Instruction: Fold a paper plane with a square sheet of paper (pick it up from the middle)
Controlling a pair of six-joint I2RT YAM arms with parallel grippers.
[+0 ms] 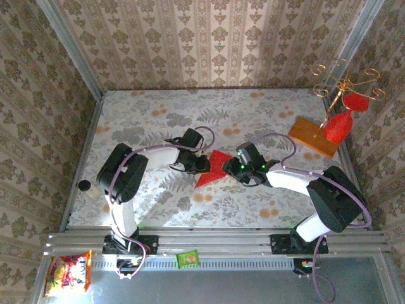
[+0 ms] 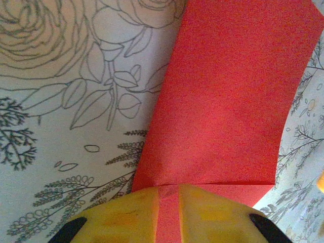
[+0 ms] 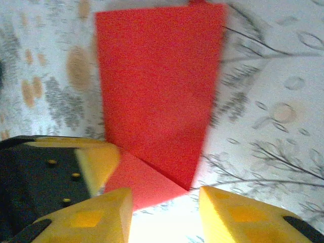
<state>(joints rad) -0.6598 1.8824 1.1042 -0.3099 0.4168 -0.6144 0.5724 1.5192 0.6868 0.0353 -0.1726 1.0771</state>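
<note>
At the table [image 1: 266,120] centre, I lose edges of the paper [image 1: 214,170] under both claws; left claw [image 2: 168,200] clamps it, right claw [image 3: 164,202] stands apart, paper at twelve o'clock.

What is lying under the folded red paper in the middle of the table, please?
The flowered tablecloth shows around the red paper, so it presumably continues beneath. A lower red layer peeks out under the top flap. The patch directly underneath is covered.

Left arm [image 1: 124,212] and right arm [image 1: 292,181]: white links, black joints, lilac cables [image 1: 278,137]. Fingers [image 2: 212,212] yellow, black-backed. Green lights [image 1: 243,167] on right wrist.
</note>
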